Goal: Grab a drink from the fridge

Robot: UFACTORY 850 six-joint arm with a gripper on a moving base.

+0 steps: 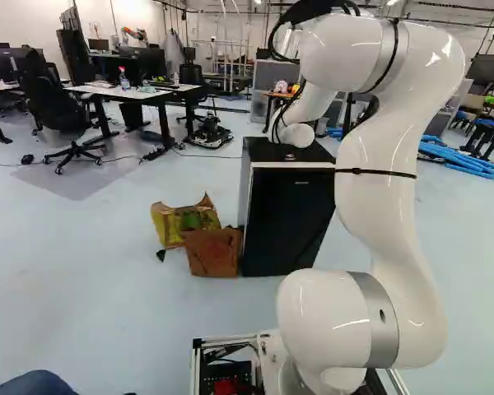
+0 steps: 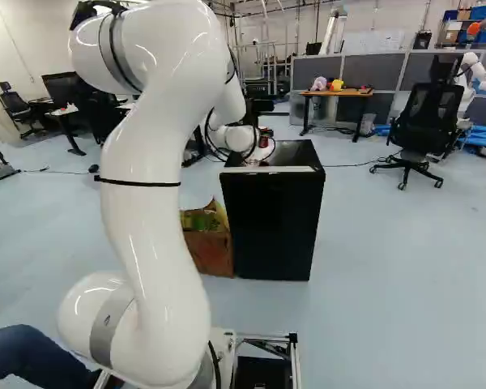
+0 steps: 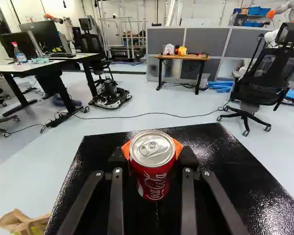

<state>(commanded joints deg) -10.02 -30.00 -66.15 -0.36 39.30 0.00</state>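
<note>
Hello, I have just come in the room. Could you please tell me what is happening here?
The white robot arm has a red drink can in its end effector, gripped between the orange pads. The can is upright, over the top of the small black fridge. The fridge door looks closed. I cannot tell if the can touches the top.
</note>
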